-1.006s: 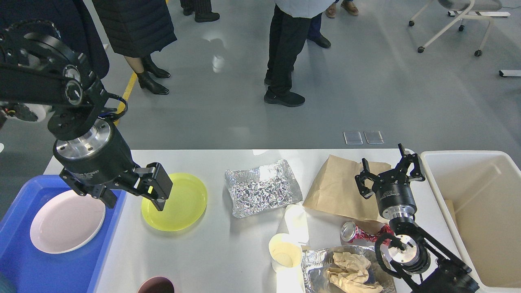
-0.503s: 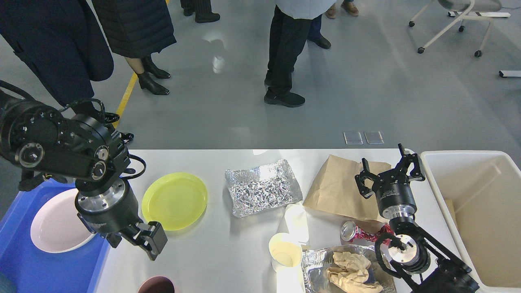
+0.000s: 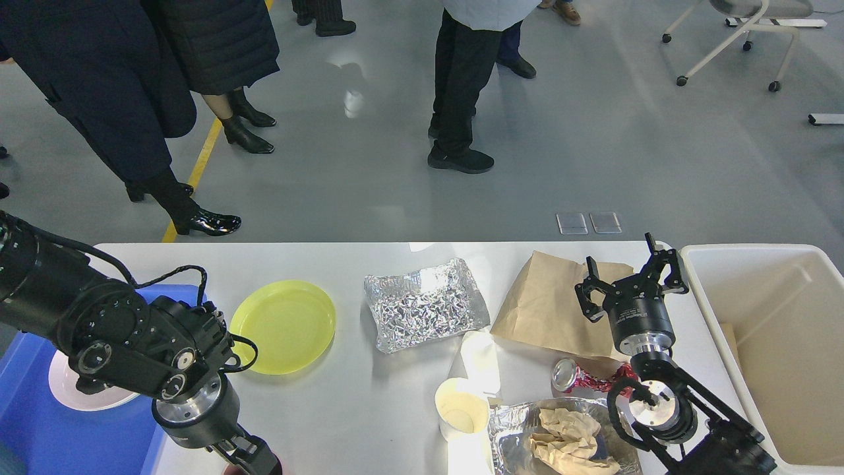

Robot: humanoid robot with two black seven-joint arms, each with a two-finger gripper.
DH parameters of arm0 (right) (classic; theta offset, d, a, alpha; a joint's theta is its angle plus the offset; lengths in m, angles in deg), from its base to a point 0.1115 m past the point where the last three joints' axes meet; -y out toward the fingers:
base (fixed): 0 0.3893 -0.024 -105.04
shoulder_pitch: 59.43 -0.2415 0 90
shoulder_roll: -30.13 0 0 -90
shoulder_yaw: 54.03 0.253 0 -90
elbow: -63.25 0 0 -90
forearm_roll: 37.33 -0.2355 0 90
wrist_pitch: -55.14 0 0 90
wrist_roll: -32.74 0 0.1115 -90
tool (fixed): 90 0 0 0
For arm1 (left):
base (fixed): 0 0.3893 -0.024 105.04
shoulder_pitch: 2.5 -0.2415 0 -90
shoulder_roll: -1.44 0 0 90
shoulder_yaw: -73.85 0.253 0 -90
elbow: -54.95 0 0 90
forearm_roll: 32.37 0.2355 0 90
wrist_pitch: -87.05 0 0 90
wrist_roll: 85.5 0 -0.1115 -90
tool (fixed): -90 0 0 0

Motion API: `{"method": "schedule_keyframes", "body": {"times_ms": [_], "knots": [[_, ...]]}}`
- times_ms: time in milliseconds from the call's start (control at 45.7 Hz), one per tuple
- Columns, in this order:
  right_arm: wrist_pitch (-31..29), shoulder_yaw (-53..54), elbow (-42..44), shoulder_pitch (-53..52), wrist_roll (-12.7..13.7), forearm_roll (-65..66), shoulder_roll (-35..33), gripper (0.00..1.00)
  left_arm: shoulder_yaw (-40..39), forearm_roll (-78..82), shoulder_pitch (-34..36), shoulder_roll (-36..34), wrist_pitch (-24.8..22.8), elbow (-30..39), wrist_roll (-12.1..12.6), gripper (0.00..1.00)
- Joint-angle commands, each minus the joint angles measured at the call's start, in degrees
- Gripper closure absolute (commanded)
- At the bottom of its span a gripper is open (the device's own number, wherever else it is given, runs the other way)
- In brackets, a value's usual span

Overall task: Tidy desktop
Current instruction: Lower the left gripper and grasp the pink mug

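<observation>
The white worktop (image 3: pixel 369 402) fills the lower half of the head view, wider than anything on it. At its left edge sits a blue tray (image 3: pixel 39 429) holding a white plate (image 3: pixel 62 386), partly hidden behind the left arm. Just right of the tray, lying on the worktop, is a yellow plate (image 3: pixel 283 326). Near the middle lies a crumpled foil tray (image 3: pixel 425 305), and to its right a flat brown paper bag (image 3: pixel 547 307). Closer to the front edge a paper cup (image 3: pixel 461 408) stands upright, touching a second cup (image 3: pixel 480 359) lying on its side behind it. Beside them is another foil tray (image 3: pixel 511 429) with crumpled brown paper (image 3: pixel 570 442) in it, and a crushed red can (image 3: pixel 580 379) just behind that. A cream bin (image 3: pixel 771 349) stands at the right end of the worktop.

The left gripper (image 3: pixel 254 458) is low at the bottom edge of the view, over the front left of the worktop; its fingers are mostly cut off, so I cannot tell whether they are open or closed. The right gripper (image 3: pixel 630 274) hovers above the paper bag's right side, pointing away from the camera, its fingers (image 3: pixel 666 264) spread apart and holding nothing
</observation>
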State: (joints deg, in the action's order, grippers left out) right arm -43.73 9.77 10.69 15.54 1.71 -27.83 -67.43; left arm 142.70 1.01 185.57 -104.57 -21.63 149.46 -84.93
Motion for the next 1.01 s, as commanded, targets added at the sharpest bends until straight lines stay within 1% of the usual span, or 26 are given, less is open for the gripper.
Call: {"method": "schedule_keyframes", "body": {"times_ms": [0, 197, 262, 350, 415, 481, 568, 743, 940, 984], "knots": [[0.0, 0.0, 0.0, 0.0, 0.0, 0.0, 0.0, 0.0, 0.2, 1.9, -2.0, -0.2, 1.2, -1.7, 0.0, 0.14], [0.0, 0.0, 0.0, 0.0, 0.0, 0.0, 0.0, 0.0, 0.7, 3.5, -5.8, -0.3, 2.5, -4.2, 0.0, 0.15], [0.0, 0.0, 0.0, 0.0, 0.0, 0.0, 0.0, 0.0, 0.3, 4.4, -7.1, -0.3, 2.5, -4.9, 0.0, 0.18], [0.0, 0.0, 0.0, 0.0, 0.0, 0.0, 0.0, 0.0, -0.1, 4.4, -8.3, -0.1, 2.5, -5.7, 0.0, 0.19], [0.0, 0.0, 0.0, 0.0, 0.0, 0.0, 0.0, 0.0, -0.2, 4.4, -8.5, 0.0, 2.7, -6.0, 0.0, 0.23], [0.0, 0.0, 0.0, 0.0, 0.0, 0.0, 0.0, 0.0, -0.2, 4.4, -8.5, 0.0, 3.2, -6.1, 0.0, 0.29], [0.0, 0.0, 0.0, 0.0, 0.0, 0.0, 0.0, 0.0, 0.1, 4.4, -8.5, 0.0, 3.6, -6.2, 0.1, 0.4], [0.0, 0.0, 0.0, 0.0, 0.0, 0.0, 0.0, 0.0, 0.1, 4.4, -8.9, -0.1, 3.6, -6.4, 0.2, 0.52], [0.0, 0.0, 0.0, 0.0, 0.0, 0.0, 0.0, 0.0, 0.4, 4.4, -8.9, -0.3, 3.5, -6.5, 0.3, 0.76], [0.0, 0.0, 0.0, 0.0, 0.0, 0.0, 0.0, 0.0, 0.4, 4.4, -8.9, -0.3, 3.6, -6.5, 0.3, 0.79]]}}
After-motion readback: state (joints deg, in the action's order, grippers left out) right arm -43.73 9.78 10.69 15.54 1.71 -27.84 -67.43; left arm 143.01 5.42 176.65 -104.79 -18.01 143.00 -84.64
